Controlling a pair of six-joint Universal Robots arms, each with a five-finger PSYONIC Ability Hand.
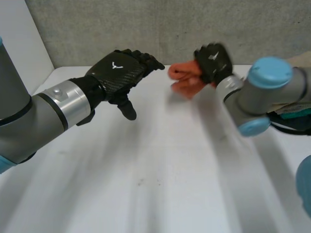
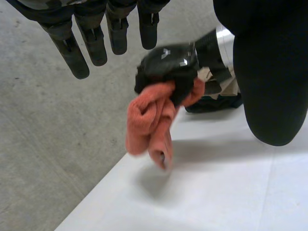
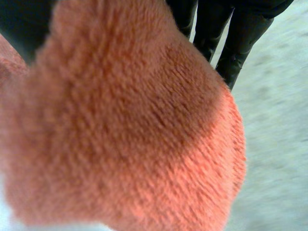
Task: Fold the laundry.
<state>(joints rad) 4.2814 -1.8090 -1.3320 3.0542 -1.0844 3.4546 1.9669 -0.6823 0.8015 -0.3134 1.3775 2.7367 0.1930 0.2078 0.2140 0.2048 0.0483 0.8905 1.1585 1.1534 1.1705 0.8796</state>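
**A:** Start at the left. What is that hand doing?

**B:** The left hand (image 1: 118, 73) hangs above the white table (image 1: 160, 184). Its fingers (image 2: 91, 43) are straight and a little apart, with nothing in them.

**A:** Is there room around it?

**B:** Plenty. There is bare tabletop beneath it, and more across the middle to the near edge.

**A:** And the laundry?

**B:** It is further right, up by the far edge. The right hand (image 1: 214, 60) is closed round a bunched orange cloth (image 2: 149, 120). The cloth hangs from the grip in a thick roll, and its lower end is close over the table. I cannot tell whether it touches.

**A:** What lies beyond that edge?

**B:** A grey wall (image 1: 160, 29). At the far right, behind the right arm (image 1: 262, 94), there is a pile of dark and teal cloth (image 1: 293, 115), well apart from the orange one.
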